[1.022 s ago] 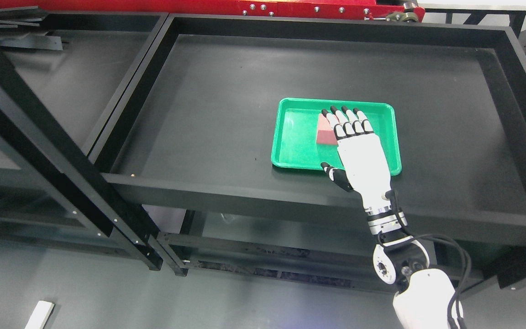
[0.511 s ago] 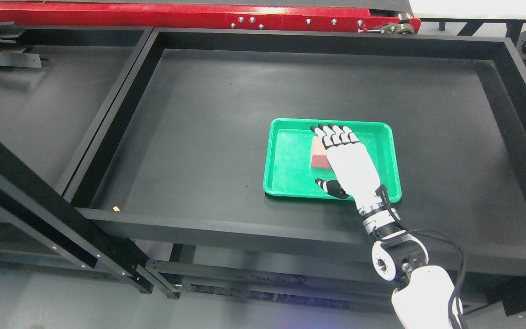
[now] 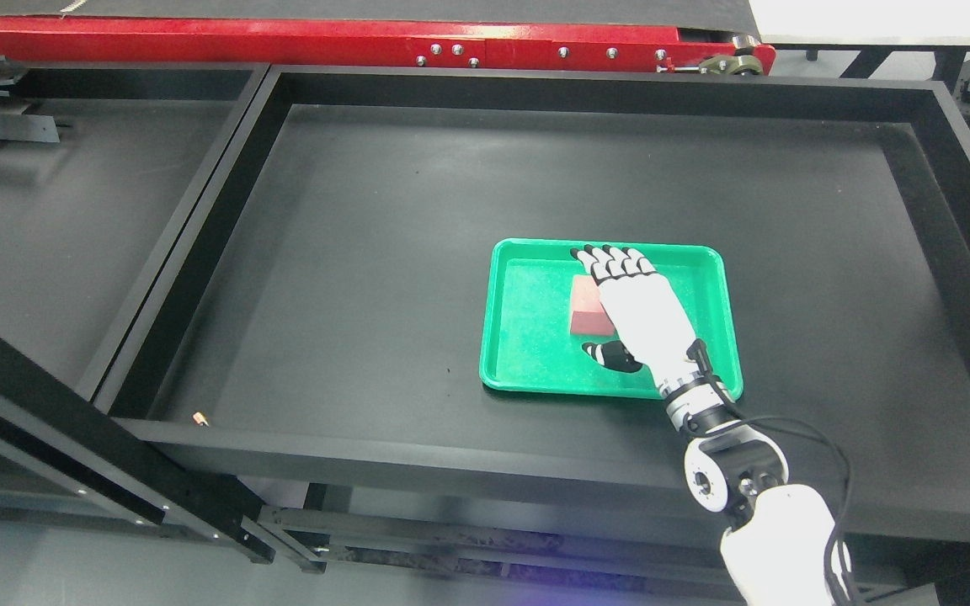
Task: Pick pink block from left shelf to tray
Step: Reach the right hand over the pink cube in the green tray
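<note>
Already the pink block (image 3: 588,308) lies inside the green tray (image 3: 527,337), just left of the tray's middle, so the placing looks done or nearly so. The right hand (image 3: 641,307) hangs over it with its fingers (image 3: 611,263) stretched out and close side by side, the thumb set off below; they are not clamped on the block, though whether the palm touches the block's right edge cannot be told, since the hand hides that side.

The risk now is in the approach. If the palm or thumb brushes the block as the hand comes down, the block could be dragged toward the tray's near rim or tipped over it. A low wrist could also catch that rim and shove the light tray across the black bench (image 3: 367,252). Lining up first, then lowering, would likely avoid both
</note>
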`<state>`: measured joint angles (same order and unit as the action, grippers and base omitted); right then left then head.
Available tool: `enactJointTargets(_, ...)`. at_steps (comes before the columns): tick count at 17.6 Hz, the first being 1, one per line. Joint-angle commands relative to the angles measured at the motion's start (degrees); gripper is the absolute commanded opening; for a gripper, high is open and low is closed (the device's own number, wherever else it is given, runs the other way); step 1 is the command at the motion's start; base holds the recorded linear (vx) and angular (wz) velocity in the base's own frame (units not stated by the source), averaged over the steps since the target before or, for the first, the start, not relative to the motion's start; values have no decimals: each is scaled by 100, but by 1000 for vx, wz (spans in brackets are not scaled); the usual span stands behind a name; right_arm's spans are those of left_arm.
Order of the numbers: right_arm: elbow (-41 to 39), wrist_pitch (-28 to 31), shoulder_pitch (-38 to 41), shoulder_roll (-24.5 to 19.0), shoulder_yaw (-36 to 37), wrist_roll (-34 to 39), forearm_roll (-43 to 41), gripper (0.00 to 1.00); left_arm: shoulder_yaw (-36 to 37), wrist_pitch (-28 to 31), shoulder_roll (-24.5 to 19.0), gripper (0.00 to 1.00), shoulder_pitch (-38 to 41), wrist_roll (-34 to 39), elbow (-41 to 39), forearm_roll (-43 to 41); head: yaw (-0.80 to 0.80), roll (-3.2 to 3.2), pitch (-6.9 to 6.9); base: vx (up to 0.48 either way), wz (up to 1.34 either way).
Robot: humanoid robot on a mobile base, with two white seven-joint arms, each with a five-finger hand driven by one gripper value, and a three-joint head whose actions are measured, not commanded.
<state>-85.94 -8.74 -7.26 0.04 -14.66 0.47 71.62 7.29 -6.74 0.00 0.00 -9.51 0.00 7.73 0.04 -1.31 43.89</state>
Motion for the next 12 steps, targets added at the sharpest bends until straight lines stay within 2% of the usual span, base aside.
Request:
enactJointTargets(1, 271, 82, -161, 96, 33, 103, -16, 99, 0, -3, -100, 100, 114, 1, -100, 0, 0, 0, 0, 84, 0)
enactJointTargets(5, 473, 91, -240, 96, 7, 181, -25, 99, 0, -3, -100, 100, 114, 1, -100, 0, 0, 0, 0, 76, 0)
enactJointTargets(10, 552, 91, -275, 96, -11, 989, -305, 99, 0, -3, -100, 100, 114, 1, -100, 0, 0, 0, 0, 75, 0)
enactJointTargets(12, 587, 91, -310, 96, -11, 1061, -394, 99, 0, -3, -100, 100, 114, 1, -100, 0, 0, 0, 0, 64, 0)
